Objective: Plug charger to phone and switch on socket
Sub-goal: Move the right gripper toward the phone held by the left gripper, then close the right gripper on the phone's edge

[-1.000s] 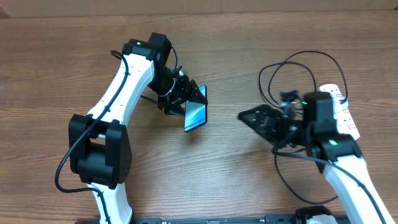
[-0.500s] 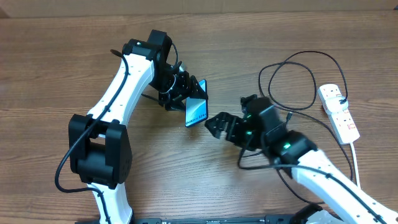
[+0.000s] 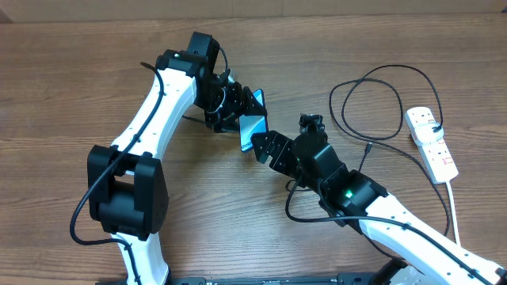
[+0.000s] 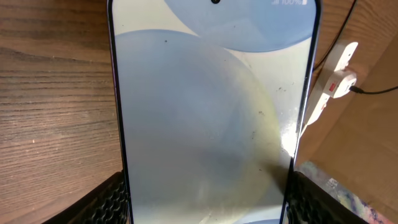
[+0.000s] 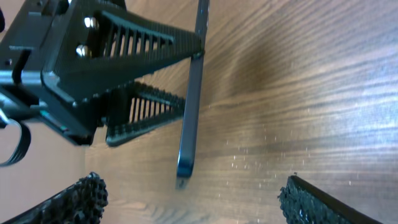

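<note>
- A brown wooden table (image 3: 63, 63) fills almost the whole overhead view, its grain running from side to side in long streaks, some darker and some lighter.
- Along the far edge of the table a paler beige strip (image 3: 356, 5) shows at the top of the overhead view.
- In the left wrist view a flat tan panel (image 4: 367, 124) lies beyond the wood, and a small speckled patch (image 4: 348, 202) sits in the lower right corner; what it is cannot be told.
- The light is even and comes from above: shadows on the wood are soft, and a pale sheen lies across the grain in the right wrist view.
</note>
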`<state>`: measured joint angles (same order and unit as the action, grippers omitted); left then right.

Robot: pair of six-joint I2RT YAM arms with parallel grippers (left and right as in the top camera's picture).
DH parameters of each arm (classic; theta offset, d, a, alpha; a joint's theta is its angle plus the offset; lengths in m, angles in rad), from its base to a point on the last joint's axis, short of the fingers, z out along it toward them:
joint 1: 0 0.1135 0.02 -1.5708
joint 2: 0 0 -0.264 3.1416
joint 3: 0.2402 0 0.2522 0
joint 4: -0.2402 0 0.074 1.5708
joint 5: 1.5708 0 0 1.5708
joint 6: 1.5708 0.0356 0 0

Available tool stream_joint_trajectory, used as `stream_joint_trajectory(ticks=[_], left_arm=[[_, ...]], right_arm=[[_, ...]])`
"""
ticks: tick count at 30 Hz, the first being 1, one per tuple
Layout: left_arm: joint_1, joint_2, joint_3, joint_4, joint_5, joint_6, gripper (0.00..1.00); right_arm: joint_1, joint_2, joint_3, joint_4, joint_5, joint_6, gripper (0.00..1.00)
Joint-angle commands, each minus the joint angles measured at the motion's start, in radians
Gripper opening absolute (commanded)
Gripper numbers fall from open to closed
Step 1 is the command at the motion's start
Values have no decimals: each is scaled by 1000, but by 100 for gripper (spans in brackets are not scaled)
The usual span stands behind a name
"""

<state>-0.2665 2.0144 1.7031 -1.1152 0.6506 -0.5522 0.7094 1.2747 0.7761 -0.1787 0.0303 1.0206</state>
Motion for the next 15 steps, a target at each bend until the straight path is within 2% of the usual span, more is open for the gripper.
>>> stream_joint_trajectory(ticks=[1,8,15], left_arm=[[-2,5,27,9,28,-32,47],[-2,5,27,18,51,-35,47],[-2,5,27,29,56,-67,45]], right_arm=[[4,46,11,39,66,4,90],[4,142,11,174,63,4,89],[4,193,11,278,92,5,75]])
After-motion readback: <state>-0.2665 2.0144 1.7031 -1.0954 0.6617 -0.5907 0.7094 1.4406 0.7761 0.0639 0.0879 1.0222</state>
